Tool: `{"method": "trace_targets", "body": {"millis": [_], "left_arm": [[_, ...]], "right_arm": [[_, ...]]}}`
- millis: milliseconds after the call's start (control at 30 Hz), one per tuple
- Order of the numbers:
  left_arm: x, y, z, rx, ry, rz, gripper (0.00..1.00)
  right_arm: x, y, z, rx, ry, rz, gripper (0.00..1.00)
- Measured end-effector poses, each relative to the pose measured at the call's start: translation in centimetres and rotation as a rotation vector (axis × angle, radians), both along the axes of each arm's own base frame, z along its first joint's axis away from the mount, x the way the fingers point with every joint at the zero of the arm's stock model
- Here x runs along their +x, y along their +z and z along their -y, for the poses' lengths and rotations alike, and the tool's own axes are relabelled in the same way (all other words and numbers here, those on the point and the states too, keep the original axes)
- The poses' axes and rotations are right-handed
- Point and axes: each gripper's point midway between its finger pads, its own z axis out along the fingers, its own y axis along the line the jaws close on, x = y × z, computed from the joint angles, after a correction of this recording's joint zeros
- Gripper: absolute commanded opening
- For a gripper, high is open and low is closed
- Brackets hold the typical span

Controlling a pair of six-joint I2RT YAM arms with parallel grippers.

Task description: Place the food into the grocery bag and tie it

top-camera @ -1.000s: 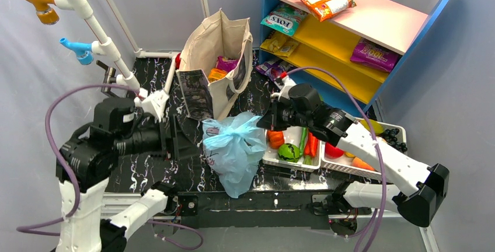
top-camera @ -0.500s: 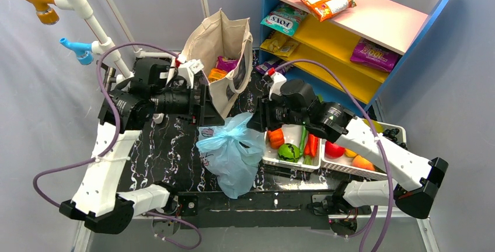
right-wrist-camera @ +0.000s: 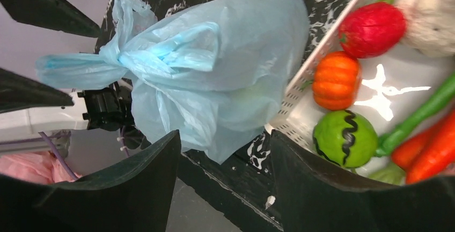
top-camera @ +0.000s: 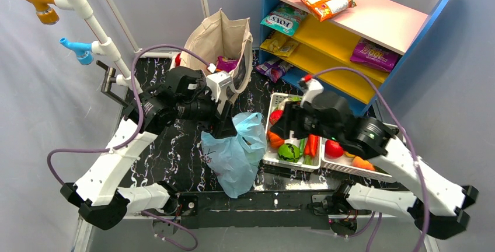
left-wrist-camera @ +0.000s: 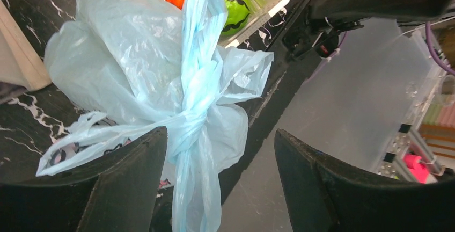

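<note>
Bag first: the grocery bag [top-camera: 232,157] lies slumped directly under the left gripper [top-camera: 225,125], its lower end drooping over the near edge of the table [top-camera: 169,147].

Is it tied?

Looks so — the two handle loops [left-wrist-camera: 196,55] are twisted together into a knot. Seen from the wrist, that knot sits in the gap between the left fingers [left-wrist-camera: 123,183].

Gripping it?

No. The left jaws stand wide apart with nothing pinched. Whether a finger brushes the plastic I cannot tell.

And the right gripper [right-wrist-camera: 224,135]?

Spread apart too, and empty. It hangs above the spot where the bag leans against the white basket [right-wrist-camera: 300,81], with the bag to one side of its fingers and the basket to the other.

What's in the basket?

Food — a small orange pumpkin [right-wrist-camera: 335,80], a red round one [right-wrist-camera: 372,29] beyond it, and a green one with a black squiggle [right-wrist-camera: 343,138] nearest the right fingers. There are carrots [right-wrist-camera: 429,146] out at the edge.

Anything inside the bag?

The plastic is cloudy, so I cannot make out the contents.

And past the left gripper?

The beige canvas tote [top-camera: 219,45] stands upright just beyond it, on the far side from the bag.
</note>
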Motion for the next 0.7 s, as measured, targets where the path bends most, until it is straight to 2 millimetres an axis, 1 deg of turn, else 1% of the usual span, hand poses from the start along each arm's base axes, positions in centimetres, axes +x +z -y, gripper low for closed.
{"method": "trace_targets", "body": {"millis": [100,167,267,367,500,567,633,700], "left_arm": [[0.3,-0.2,0.5,0.020,-0.024,0.049,0.74],[0.6,-0.3,0.7,0.036,-0.033,0.080,0.76],[1.1,-0.7,0.7,0.062,-0.041,0.108,0.77],[1.6,-1.2,0.7,0.092,-0.048,0.124,0.77],[1.7,-2.9,0.7,0.147,-0.086,0.142,0.75],[1.6,-3.4,1.1,0.164,-0.119,0.152,0.74],[1.2,-4.5,1.6,0.203,-0.159,0.159,0.74],[0.9,-5.8,1.9,0.273,-0.187,0.182,0.67]], "right_arm": [[-0.7,1.2,2.7,0.049,-0.071,0.034,0.70],[-1.0,1.5,4.0,0.069,-0.114,0.047,0.70],[-1.3,1.5,5.8,0.082,-0.173,0.050,0.70],[-1.4,1.1,6.8,0.081,-0.215,0.041,0.70],[-1.7,0.4,8.3,0.078,-0.272,0.023,0.69],[-1.9,0.3,9.2,0.090,-0.306,0.020,0.69],[-2.1,-0.2,10.3,0.093,-0.339,0.019,0.69],[-2.2,-0.1,10.9,0.104,-0.360,0.022,0.68]]}}
